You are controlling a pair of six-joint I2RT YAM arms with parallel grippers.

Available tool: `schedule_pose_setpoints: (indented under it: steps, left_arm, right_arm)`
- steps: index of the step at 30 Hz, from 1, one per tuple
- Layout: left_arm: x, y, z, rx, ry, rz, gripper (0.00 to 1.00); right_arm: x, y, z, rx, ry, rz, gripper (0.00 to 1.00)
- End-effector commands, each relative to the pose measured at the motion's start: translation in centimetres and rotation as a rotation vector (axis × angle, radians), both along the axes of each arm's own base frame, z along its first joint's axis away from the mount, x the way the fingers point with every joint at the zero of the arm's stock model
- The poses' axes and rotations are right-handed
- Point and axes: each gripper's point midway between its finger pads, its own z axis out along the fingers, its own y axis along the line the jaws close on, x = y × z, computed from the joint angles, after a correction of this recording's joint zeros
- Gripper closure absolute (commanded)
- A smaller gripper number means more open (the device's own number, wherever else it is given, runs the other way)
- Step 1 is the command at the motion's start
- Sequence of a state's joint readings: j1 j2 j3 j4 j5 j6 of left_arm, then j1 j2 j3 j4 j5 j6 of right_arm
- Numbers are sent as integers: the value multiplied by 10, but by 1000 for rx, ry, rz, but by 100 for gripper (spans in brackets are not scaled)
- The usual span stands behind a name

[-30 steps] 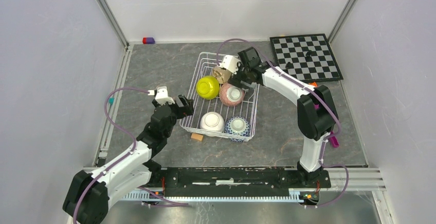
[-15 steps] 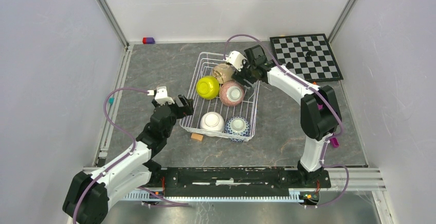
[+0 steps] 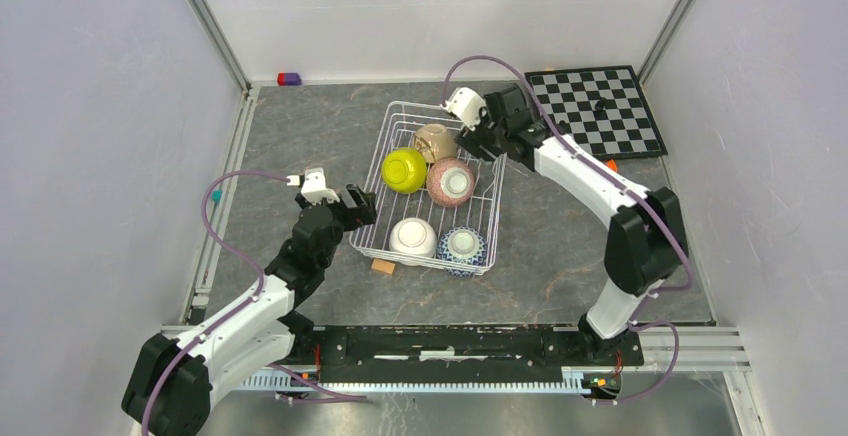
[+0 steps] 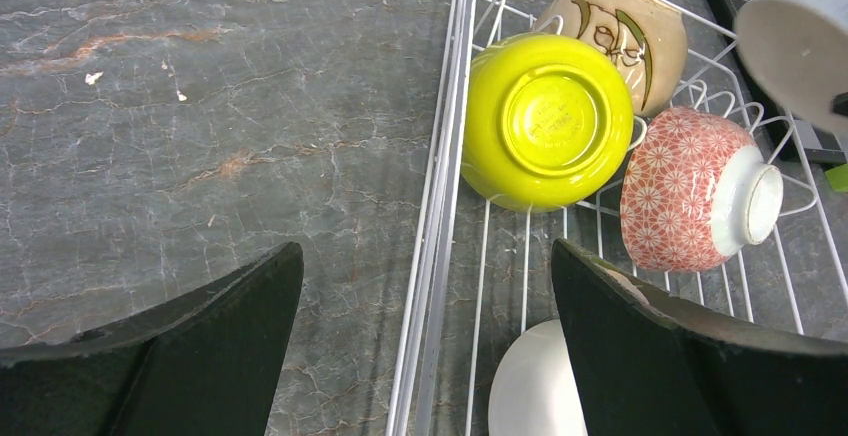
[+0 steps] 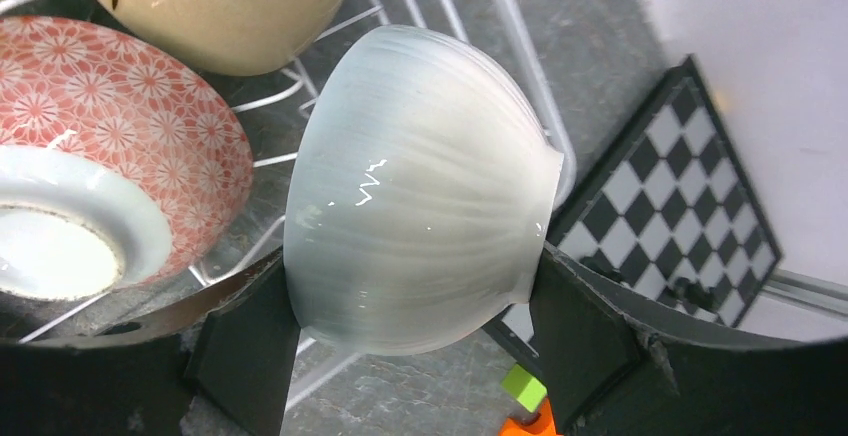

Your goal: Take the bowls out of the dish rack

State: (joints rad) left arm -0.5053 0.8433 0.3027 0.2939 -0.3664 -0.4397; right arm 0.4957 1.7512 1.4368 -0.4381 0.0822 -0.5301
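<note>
The white wire dish rack (image 3: 415,259) holds five bowls on their sides among its tines: a glossy yellow-green bowl (image 4: 547,116), a tan bowl (image 4: 620,26) with olive brush strokes, a pink bowl (image 4: 690,188) with a flower lattice and white foot, a plain white bowl (image 3: 412,237) and a blue-and-white bowl (image 3: 463,246). At the rack's far right corner, the right gripper (image 5: 412,326) is clamped on a white ribbed bowl (image 5: 420,206). The left gripper (image 4: 425,266) hangs with fingers spread wide over the rack's left rim. The mark on the yellow-green bowl's foot is unreadable.

Grey marbled tabletop (image 3: 300,146); plain pale walls (image 3: 450,6) all round.
</note>
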Motion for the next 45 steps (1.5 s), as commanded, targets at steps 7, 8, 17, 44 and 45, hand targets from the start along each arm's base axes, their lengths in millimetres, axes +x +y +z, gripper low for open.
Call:
schedule_pose_setpoints:
  steps: [7, 8, 17, 44, 45]
  left_arm:
    - [5, 7, 11, 27, -46, 28, 1]
    - [5, 7, 11, 26, -47, 28, 1]
    - [4, 7, 10, 22, -43, 28, 1]
    - [3, 7, 15, 5, -46, 28, 1]
    - [3, 6, 14, 5, -46, 27, 1]
  right_arm:
    - [-6, -28, 112, 194, -388, -139, 51]
    - [-7, -29, 115, 212, -402, -152, 52]
    - [-14, -33, 109, 457, -372, -194, 54]
    - [-53, -112, 13, 1473, 31, -421, 58]
    - [-55, -112, 10, 1480, 36, -425, 58]
